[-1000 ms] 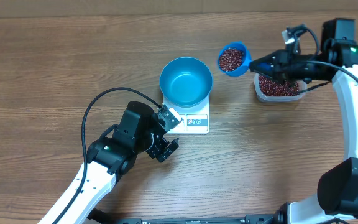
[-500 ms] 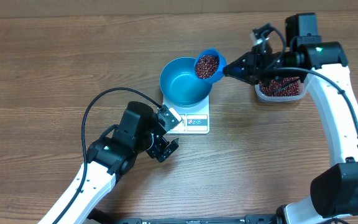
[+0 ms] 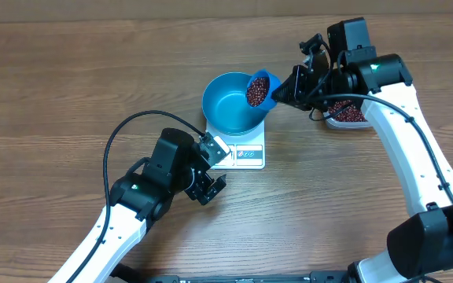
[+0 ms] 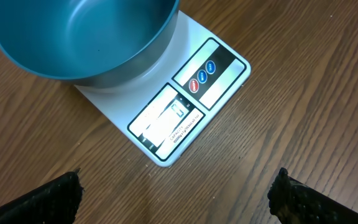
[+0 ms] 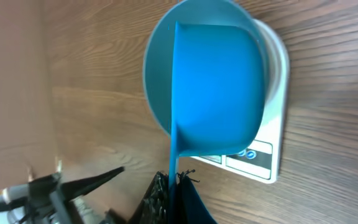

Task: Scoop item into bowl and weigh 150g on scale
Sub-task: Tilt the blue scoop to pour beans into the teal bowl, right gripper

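Now small dark red-brown beans (image 3: 255,91) sit in a tilted blue plastic scoop (image 3: 268,81) over the round bright blue bowl (image 3: 228,110) on the flat white square scale (image 3: 248,156). The right gripper (image 3: 288,93) clamps the scoop's handle; left gripper (image 3: 217,167) gapes wide beside the scale.

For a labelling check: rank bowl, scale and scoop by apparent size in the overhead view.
1. Tied: blue bowl and white scale, about equally wide, the scale partly hidden beneath.
2. Smallest: blue scoop, even held higher.
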Robot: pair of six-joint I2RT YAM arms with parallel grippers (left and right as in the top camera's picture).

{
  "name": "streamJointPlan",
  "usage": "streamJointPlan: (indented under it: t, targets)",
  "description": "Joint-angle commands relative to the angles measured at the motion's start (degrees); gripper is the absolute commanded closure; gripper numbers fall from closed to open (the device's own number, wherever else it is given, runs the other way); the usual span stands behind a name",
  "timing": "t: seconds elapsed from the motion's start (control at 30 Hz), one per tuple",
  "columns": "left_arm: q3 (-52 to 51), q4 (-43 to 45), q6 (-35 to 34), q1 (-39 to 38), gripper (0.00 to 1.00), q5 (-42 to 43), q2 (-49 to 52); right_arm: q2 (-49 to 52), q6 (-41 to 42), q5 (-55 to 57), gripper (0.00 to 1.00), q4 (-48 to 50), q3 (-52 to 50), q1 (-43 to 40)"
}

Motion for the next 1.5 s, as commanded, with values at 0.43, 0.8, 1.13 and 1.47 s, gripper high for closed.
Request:
streamJointPlan:
  t: [0.43, 0.8, 1.13, 1.47]
  targets:
    - [-0.3, 0.2, 0.9, 0.3, 0.0, 0.9, -0.6, 0.0, 2.4, 9.0, 0.96, 4.6, 2.1, 7.2]
    - [-0.3, 0.2, 0.9, 0.3, 0.0, 0.9, -0.6, 0.0, 2.4, 19.4, 0.96, 4.7, 2.1, 11.9]
    - [-0.3, 0.2, 0.9, 0.3, 0.0, 0.9, -0.6, 0.0, 2.4, 26.3, 0.96, 4.7, 2.1, 14.1]
    - [-0.3, 0.2, 0.9, 0.3, 0.01, 0.9, -0.6, 0.0, 2.4, 34.3, 0.96, 4.7, 2.1, 17.9]
